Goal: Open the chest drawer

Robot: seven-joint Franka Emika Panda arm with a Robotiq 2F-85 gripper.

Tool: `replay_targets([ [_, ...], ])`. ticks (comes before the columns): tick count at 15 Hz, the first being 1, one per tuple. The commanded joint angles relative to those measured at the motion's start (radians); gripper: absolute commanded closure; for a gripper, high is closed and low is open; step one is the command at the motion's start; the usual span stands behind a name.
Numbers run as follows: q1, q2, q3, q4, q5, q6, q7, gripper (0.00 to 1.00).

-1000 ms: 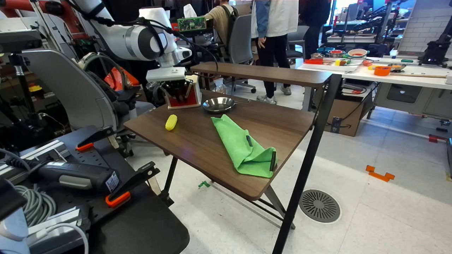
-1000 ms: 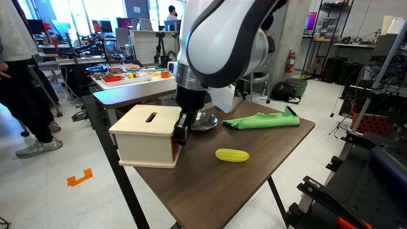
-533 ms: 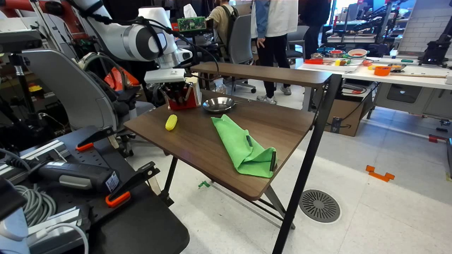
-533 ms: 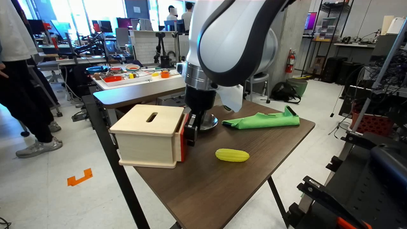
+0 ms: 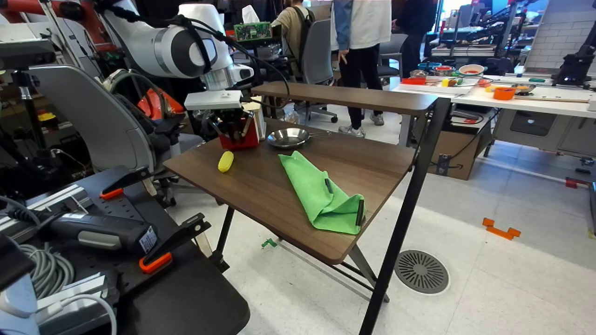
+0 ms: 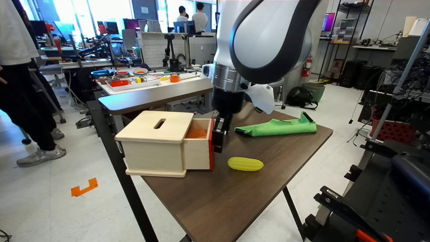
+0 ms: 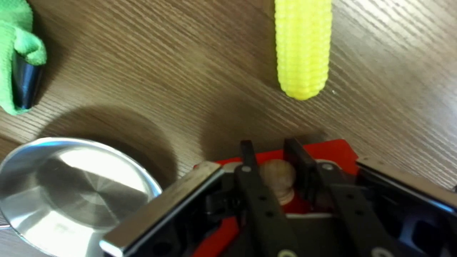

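Note:
The chest (image 6: 151,153) is a pale wooden box with a slotted top, standing at the table's edge. Its drawer (image 6: 198,153) has a red front and pale sides and is pulled well out, showing an orange-brown inside. The red front also shows in an exterior view (image 5: 251,135) and the wrist view (image 7: 330,151). My gripper (image 6: 219,148) is in front of the drawer, pointing down. In the wrist view my gripper's fingers (image 7: 268,143) stand on both sides of the round wooden knob (image 7: 278,175) and are shut on it. The arm partly hides the drawer front in an exterior view.
A yellow corn cob (image 6: 245,164) lies on the table just ahead of the drawer front. A metal bowl (image 5: 287,138) stands beside the drawer, close to the gripper in the wrist view (image 7: 82,178). A green cloth (image 5: 321,195) lies farther off. A raised shelf (image 5: 349,96) runs along one side.
My gripper has moved away from the chest, and the drawer has slid out with it, from shut to well open. The chest body, corn, bowl and cloth have stayed put.

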Motion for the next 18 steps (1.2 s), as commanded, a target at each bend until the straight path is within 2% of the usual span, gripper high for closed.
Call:
replay_targets([
  [1,-0.028,-0.054,-0.012,-0.048,-0.020,0.007,0.011,0.93],
  [2,-0.029,-0.051,-0.012,-0.049,-0.019,0.009,0.013,0.48],
  [3,-0.030,-0.050,-0.012,-0.050,-0.019,0.005,0.012,0.47],
  [4,-0.033,-0.051,-0.012,-0.052,-0.020,-0.004,0.008,0.42],
  [9,-0.049,-0.050,-0.017,-0.053,-0.019,-0.008,0.009,0.04],
  [11,-0.051,-0.053,-0.021,-0.055,-0.020,-0.009,0.012,0.00],
  [18,-0.070,-0.131,0.002,-0.093,0.006,-0.020,0.026,0.00],
])
